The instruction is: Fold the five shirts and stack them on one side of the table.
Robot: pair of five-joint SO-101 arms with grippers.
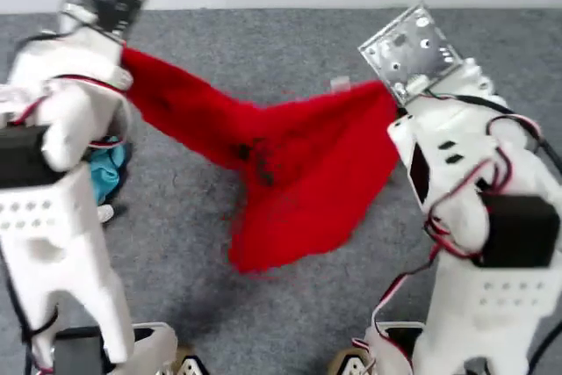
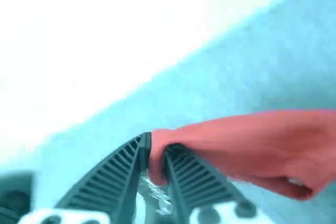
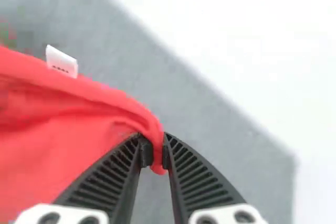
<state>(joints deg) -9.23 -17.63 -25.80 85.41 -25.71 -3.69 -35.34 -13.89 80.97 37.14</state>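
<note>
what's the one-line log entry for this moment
left tool: shut on red shirt | right tool: shut on red shirt | shirt: stretched between both over grey table

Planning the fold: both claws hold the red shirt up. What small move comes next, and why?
Probably lower both together, laying the red shirt flat. The left claw and right claw each pinch an edge; it hangs stretched between them, lower part sagging toward the grey table, not spread for folding.
</note>
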